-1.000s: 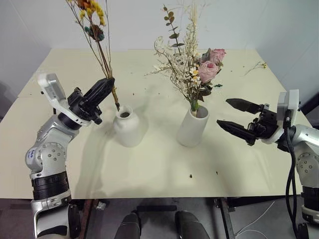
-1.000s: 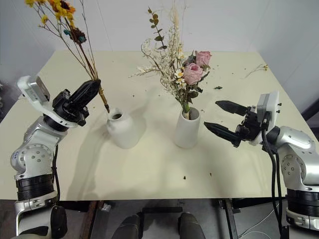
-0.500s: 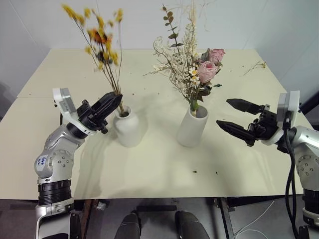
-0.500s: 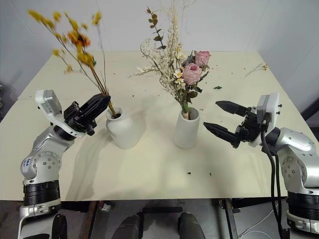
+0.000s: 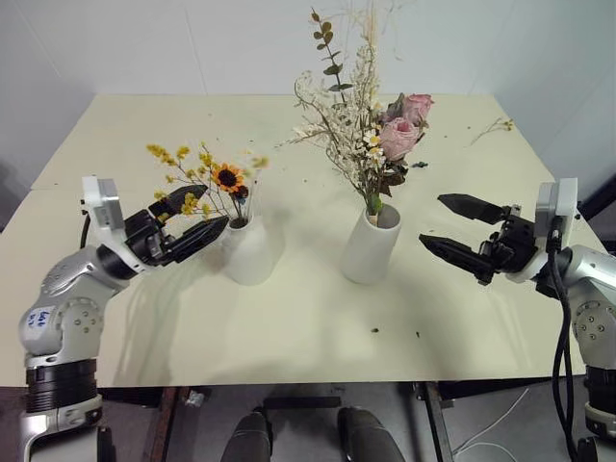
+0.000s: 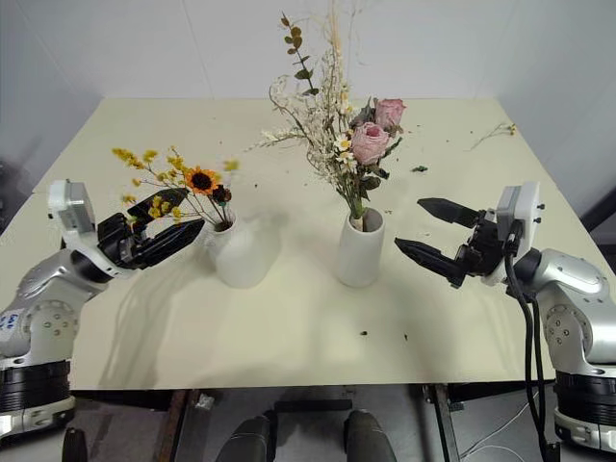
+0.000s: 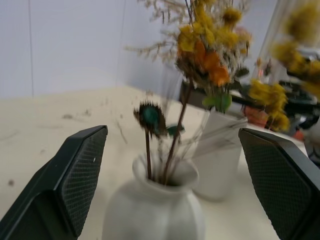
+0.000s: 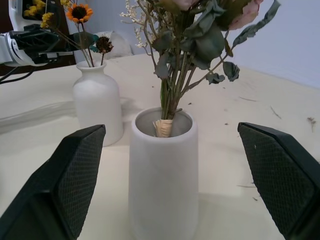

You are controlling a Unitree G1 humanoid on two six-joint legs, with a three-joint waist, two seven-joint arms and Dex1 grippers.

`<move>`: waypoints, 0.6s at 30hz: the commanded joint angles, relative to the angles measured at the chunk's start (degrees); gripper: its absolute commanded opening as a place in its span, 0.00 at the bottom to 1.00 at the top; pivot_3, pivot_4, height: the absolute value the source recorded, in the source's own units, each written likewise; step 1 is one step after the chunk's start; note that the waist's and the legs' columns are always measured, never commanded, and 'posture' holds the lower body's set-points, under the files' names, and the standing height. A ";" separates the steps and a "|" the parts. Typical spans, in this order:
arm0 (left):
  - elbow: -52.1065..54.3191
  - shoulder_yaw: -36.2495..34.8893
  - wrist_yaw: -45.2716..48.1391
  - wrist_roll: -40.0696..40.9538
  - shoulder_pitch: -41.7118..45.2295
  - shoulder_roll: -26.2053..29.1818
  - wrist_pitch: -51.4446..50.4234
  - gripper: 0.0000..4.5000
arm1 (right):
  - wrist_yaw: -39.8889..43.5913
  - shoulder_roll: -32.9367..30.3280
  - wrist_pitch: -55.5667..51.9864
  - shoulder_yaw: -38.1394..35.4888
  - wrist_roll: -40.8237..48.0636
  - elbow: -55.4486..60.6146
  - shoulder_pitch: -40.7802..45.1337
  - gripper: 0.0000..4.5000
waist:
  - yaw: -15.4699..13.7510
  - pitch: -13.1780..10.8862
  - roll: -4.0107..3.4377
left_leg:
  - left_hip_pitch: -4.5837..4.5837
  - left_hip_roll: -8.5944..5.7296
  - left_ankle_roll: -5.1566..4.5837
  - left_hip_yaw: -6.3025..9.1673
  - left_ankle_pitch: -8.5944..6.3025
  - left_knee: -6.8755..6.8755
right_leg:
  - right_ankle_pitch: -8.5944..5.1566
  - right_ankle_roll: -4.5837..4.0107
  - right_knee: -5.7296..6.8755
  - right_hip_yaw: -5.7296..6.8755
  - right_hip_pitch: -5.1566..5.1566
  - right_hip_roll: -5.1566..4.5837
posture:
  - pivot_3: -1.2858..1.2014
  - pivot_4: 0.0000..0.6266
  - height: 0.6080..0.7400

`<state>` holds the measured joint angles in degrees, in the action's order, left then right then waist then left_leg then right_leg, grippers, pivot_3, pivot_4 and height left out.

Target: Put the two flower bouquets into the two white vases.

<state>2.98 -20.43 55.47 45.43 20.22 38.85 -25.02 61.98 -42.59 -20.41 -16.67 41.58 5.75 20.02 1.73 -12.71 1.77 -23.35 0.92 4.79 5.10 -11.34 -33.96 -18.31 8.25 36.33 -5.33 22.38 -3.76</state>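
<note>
Small yellow-orange bouquet stood in rounded narrow-necked vase, frame centre-left. Pink-rose bouquet stood upright in taller cylinder vase, centre.

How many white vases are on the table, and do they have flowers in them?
2. The short rounded vase, on the left, holds the small yellow bouquet; the taller cylinder vase, near the table's middle, holds the pink rose bouquet.

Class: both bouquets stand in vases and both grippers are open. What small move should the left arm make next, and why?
Probably draw the left gripper straight back from the rounded vase. The small bouquet stands in its neck, and the open fingers flank the blooms, so a sideways swing could snag them.
</note>
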 commanded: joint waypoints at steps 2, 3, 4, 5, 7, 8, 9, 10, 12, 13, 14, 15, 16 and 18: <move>0.43 -4.07 3.58 -0.89 -2.25 7.89 -1.15 1.00 | 4.67 -4.16 4.03 -2.59 -2.75 -4.80 0.14 1.00 | 0.02 0.00 -0.01 | 0.01 0.01 -0.03 -0.06 -0.02 0.06 | -0.02 -0.04 -0.06 -0.02 0.02 -0.01 | 0.52 0.24 1.00; 0.35 -4.33 3.45 -0.93 -1.85 8.42 -0.74 1.00 | 5.44 -4.73 4.86 -2.98 -3.20 -6.92 0.55 1.00 | 0.01 0.00 -0.02 | 0.01 0.02 -0.04 -0.07 -0.02 0.06 | -0.03 -0.06 -0.11 -0.01 0.01 -0.01 | 0.52 0.24 1.00; -0.51 -4.93 3.95 -1.32 -1.45 9.05 0.30 1.00 | 5.75 -5.08 5.20 -3.11 -3.49 -8.08 0.92 1.00 | -0.11 0.00 -0.02 | 0.04 0.03 -0.06 -0.14 -0.04 0.10 | -0.04 -0.10 -0.24 -0.02 -0.02 -0.04 | 0.52 0.24 1.00; -1.28 -5.54 4.77 -1.89 -1.00 9.62 1.83 1.00 | 6.29 -5.56 5.95 -3.16 -4.11 -9.29 1.36 1.00 | -0.16 0.00 -0.02 | 0.05 0.03 -0.06 -0.17 -0.04 0.13 | -0.04 -0.12 -0.34 -0.01 -0.06 -0.07 | 0.52 0.24 1.00; -1.86 -6.34 6.64 -2.07 -0.71 10.73 3.38 1.00 | 7.93 -6.82 6.94 -3.33 -4.98 -11.50 2.36 1.00 | -0.11 0.00 -0.02 | 0.02 0.03 -0.07 -0.26 -0.04 0.13 | -0.02 -0.15 -0.42 -0.02 -0.04 -0.10 | 0.52 0.24 1.00; -1.77 -6.32 7.09 -2.11 -0.58 10.85 3.85 1.00 | 8.87 -7.47 7.45 -3.41 -5.34 -12.65 2.90 1.00 | -0.07 0.00 -0.03 | 0.01 0.03 -0.08 -0.30 -0.05 0.13 | -0.01 -0.14 -0.42 -0.04 -0.03 -0.12 | 0.52 0.24 1.00; -1.96 -6.23 7.64 -1.97 -0.58 11.09 3.71 1.00 | 9.76 -8.09 7.72 -3.43 -5.54 -13.64 3.42 1.00 | -0.06 0.00 -0.03 | 0.02 0.03 -0.11 -0.34 -0.06 0.13 | 0.01 -0.10 -0.42 -0.06 -0.01 -0.13 | 0.52 0.24 1.00; -2.50 -5.92 8.48 -2.35 -0.69 11.33 4.09 1.00 | 10.59 -8.66 8.69 -3.30 -6.20 -14.81 3.95 1.00 | -0.04 0.00 -0.04 | 0.02 0.03 -0.14 -0.38 -0.08 0.14 | 0.05 -0.02 -0.42 -0.07 0.00 -0.13 | 0.52 0.24 1.00; -5.03 -5.31 10.60 -3.59 -0.68 11.88 5.60 1.00 | 11.79 -9.84 9.77 -3.29 -7.16 -16.84 4.61 1.00 | 0.02 -0.01 -0.04 | 0.04 0.04 -0.20 -0.41 -0.12 0.15 | 0.05 -0.02 -0.40 -0.09 0.01 -0.13 | 0.52 0.24 1.00; -5.92 -4.83 11.18 -4.25 -0.34 12.04 6.17 1.00 | 12.43 -10.46 10.49 -3.31 -7.69 -18.20 5.14 1.00 | 0.11 -0.01 -0.04 | 0.05 0.04 -0.21 -0.43 -0.13 0.18 | 0.05 -0.02 -0.40 -0.10 0.03 -0.13 | 0.52 0.24 1.00; -6.61 -4.47 11.80 -4.65 0.00 12.15 6.50 1.00 | 13.30 -11.13 10.71 -3.26 -8.00 -19.06 5.26 1.00 | 0.15 -0.01 -0.04 | 0.05 0.07 -0.23 -0.46 -0.14 0.19 | 0.05 -0.02 -0.40 -0.11 0.04 -0.11 | 0.52 0.24 1.00; -6.81 -4.12 12.24 -4.82 0.35 12.22 6.47 1.00 | 14.26 -11.70 11.25 -3.19 -8.36 -19.62 5.10 1.00 | 0.15 -0.01 -0.04 | 0.06 0.07 -0.25 -0.50 -0.16 0.19 | 0.05 -0.02 -0.40 -0.12 0.05 -0.11 | 0.52 0.24 1.00; -6.65 -3.75 12.45 -5.01 0.56 12.12 6.40 1.00 | 15.05 -12.15 11.94 -3.28 -8.71 -20.49 4.97 1.00 | 0.15 -0.01 -0.04 | 0.05 0.08 -0.27 -0.52 -0.17 0.19 | 0.05 -0.01 -0.40 -0.15 0.07 -0.11 | 0.52 0.24 1.00; -7.72 -4.06 14.07 -5.47 0.05 12.63 6.81 1.00 | 15.23 -12.45 12.16 -3.82 -8.88 -20.45 4.20 1.00 | 0.17 -0.01 -0.04 | 0.05 0.08 -0.34 -0.61 -0.22 0.18 | 0.06 0.01 -0.40 -0.22 0.08 -0.12 | 0.52 0.24 1.00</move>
<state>-4.96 -23.59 68.26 40.26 19.79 49.92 -19.42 76.21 -53.44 -9.64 -18.25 32.60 -15.02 24.24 1.90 -12.72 1.73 -23.30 1.00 4.43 4.46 -11.57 -33.77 -18.25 8.27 35.93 -5.57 22.47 -3.87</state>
